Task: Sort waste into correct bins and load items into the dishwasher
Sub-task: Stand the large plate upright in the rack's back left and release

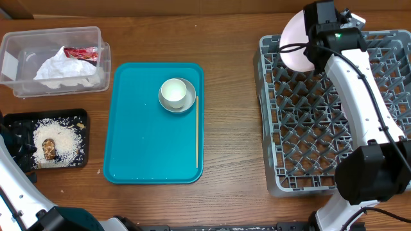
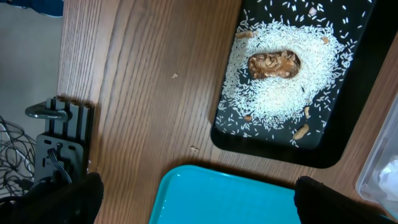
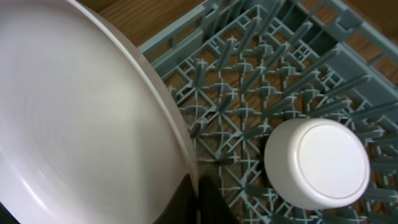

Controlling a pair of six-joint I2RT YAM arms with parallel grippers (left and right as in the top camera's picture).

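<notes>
Right gripper (image 3: 198,196): clamped on the plate (image 3: 81,124) rim; both dark fingers show, one on each side of the rim.
Plate: held on edge and tilted over the rack's (image 1: 264,96) far left corner, which probably suits slotting it between pegs.
Rack: one white dish (image 3: 317,163) sits inside, base up, near the plate and apart from it.
Left gripper (image 2: 199,205): fingers spread wide, holding nothing; hangs at the black tray (image 1: 13,119), well apart from the rack.
Teal tray: bowl (image 1: 176,94) and stick (image 1: 196,131) not yet loaded.
Black tray: rice (image 1: 61,138), brown lump (image 1: 49,149).
Tub (image 1: 13,51): napkin (image 1: 61,67), wrapper (image 1: 82,53).
Risk: released unsupported, the plate may topple.
</notes>
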